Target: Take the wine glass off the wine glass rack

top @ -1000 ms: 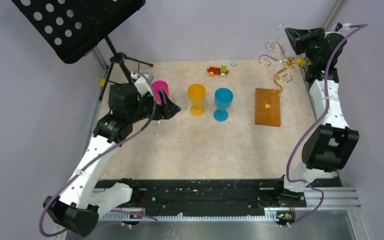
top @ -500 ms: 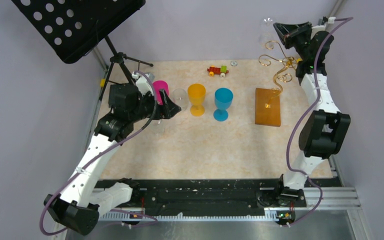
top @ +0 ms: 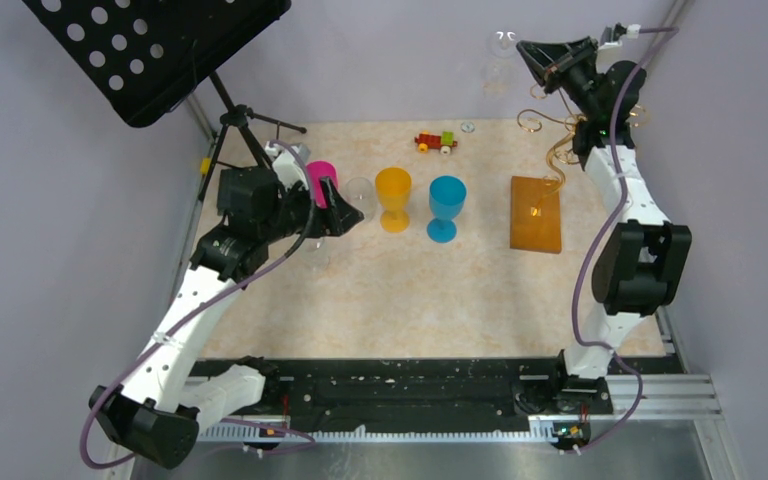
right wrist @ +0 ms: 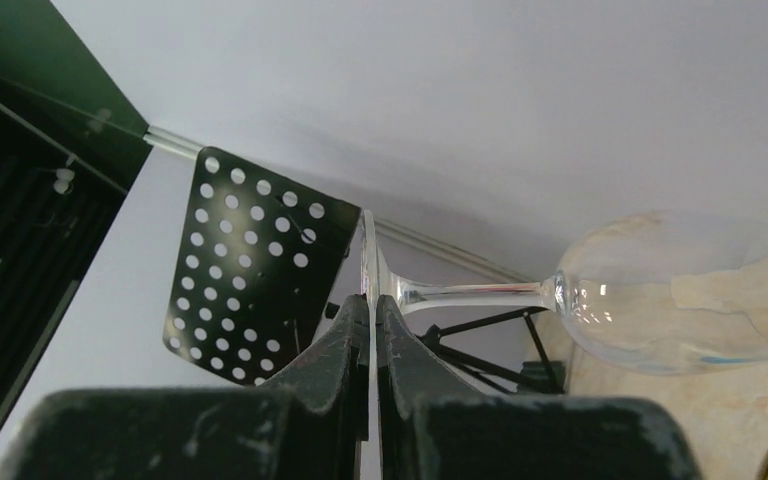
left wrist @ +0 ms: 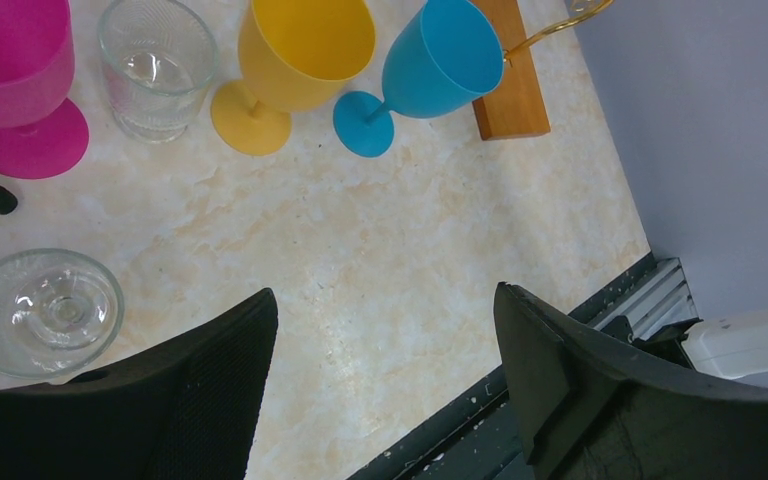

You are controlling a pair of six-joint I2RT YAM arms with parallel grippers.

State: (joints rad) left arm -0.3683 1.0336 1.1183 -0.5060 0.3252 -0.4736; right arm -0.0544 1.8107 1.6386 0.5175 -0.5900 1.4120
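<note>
The wine glass [top: 503,55] is clear and hangs upside down in the air at the back, left of the rack. My right gripper [top: 527,48] is shut on the flat foot of the glass. In the right wrist view the gripper [right wrist: 370,300] pinches the foot edge-on, and the stem and bowl [right wrist: 680,290] stick out to the right. The wine glass rack [top: 558,150] is thin gold wire on an orange-brown wooden base [top: 536,213], below and right of the glass and apart from it. My left gripper [top: 355,212] is open and empty above the table [left wrist: 385,300].
A black music stand [top: 160,50] stands at the back left. A pink cup [top: 322,180], a clear tumbler [top: 360,195], a yellow goblet [top: 394,195] and a blue goblet [top: 446,205] stand in a row. A toy train [top: 436,142] sits at the back. A clear glass [left wrist: 40,312] stands under my left arm.
My right gripper has moved up and to the left with the wine glass, carrying it away from the gold arms of the rack. The left arm has not moved.
</note>
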